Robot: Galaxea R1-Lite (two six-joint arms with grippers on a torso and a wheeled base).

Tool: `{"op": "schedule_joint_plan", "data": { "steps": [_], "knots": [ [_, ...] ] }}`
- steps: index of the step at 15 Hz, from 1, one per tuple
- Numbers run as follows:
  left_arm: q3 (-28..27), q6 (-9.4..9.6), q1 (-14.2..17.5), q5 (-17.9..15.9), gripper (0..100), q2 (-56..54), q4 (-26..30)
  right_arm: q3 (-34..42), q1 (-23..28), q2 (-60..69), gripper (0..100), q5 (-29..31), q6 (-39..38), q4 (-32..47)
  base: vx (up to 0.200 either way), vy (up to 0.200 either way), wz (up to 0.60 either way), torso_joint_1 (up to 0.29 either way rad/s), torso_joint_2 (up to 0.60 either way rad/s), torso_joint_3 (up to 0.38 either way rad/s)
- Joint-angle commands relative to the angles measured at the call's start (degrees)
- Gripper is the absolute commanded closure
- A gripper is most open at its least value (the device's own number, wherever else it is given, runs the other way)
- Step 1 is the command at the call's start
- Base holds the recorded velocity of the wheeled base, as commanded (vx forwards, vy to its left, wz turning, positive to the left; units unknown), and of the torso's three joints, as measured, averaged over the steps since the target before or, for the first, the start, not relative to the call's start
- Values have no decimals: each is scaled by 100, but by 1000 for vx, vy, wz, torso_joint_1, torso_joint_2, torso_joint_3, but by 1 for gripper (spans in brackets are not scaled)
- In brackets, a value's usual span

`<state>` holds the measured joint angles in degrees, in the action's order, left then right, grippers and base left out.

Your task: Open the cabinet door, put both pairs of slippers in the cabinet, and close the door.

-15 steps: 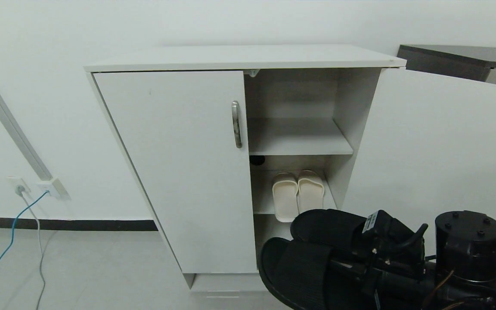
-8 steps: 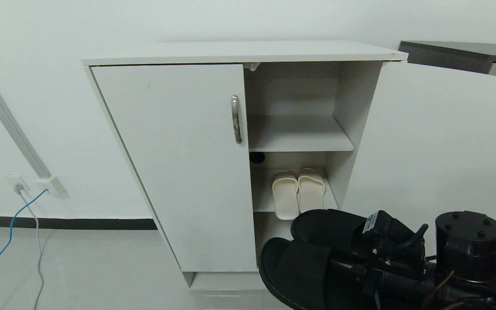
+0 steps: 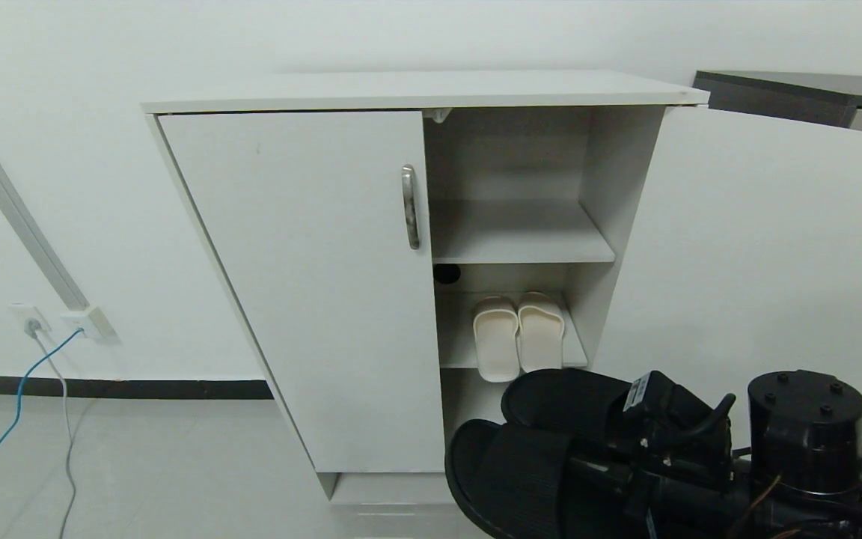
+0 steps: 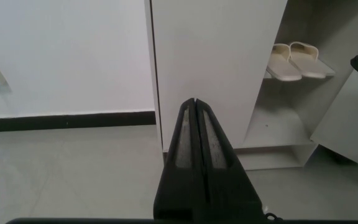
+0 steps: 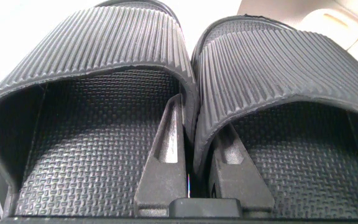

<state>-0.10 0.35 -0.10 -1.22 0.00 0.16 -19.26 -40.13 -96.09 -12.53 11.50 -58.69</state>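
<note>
The right arm [image 3: 805,442] is reaching in low from the near right, lying roughly level and pointing left and away. The right gripper [image 5: 199,118] is clamping the black slippers [image 5: 104,56] side by side. Its fingers [image 5: 166,149] are sitting one inside each slipper, pinching the two inner walls between them. The left gripper [image 4: 194,104] is being held low on the left, pointing forward and slightly down. Its jaws are pressing flat against each other along their whole length, with nothing held between them.
</note>
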Motion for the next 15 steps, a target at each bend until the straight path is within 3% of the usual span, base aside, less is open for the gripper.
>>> {"op": "schedule_joint_plan", "data": {
  "steps": [1, 3, 12, 13, 15],
  "knots": [
    [1, 0, 1, -1, 100, 9, 2, 1, -39, -33, 100, -4, 2, -3, 0, 0, 0, 0, 0, 0],
    [1, 0, 1, -1, 100, 0, 2, 1, -56, -68, 100, -4, 2, -3, 0, 0, -600, 7, 2, 2],
    [1, 0, 1, -1, 100, 9, 2, -183, -258, -323, 100, 32, -77, -82, 0, 0, 0, 0, 0, 0],
    [1, 0, 1, -1, 100, 0, 2, -429, -417, -376, 100, 269, -446, -82, 0, 0, 0, 0, 0, 0],
    [1, 0, 1, -1, 100, 0, 2, -1159, -1128, -824, 100, 2299, -1475, -11, 0, 0, 0, 0, 0, 0]
  ]
}}
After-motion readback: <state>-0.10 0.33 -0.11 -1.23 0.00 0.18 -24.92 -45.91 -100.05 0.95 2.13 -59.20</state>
